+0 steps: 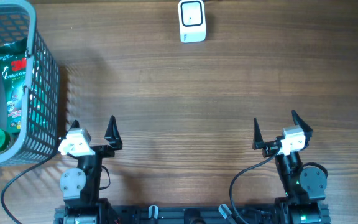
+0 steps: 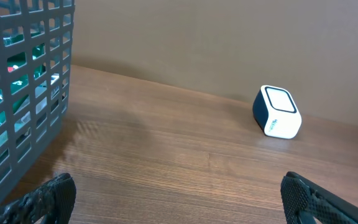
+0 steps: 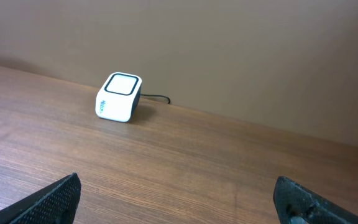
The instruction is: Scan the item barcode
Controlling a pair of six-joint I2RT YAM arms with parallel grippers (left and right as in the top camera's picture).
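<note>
Symmetry at the near table (image 1: 179, 93) edge: left gripper (image 1: 92, 121) and right gripper (image 1: 275, 118) low, wide, empty.

L gripper (image 1: 92, 124) & R gripper (image 1: 275, 121): jaws spread wide, nothing held; both arms folded low, well apart.

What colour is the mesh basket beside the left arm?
The basket is grey, which shows best in the overhead view.
</note>
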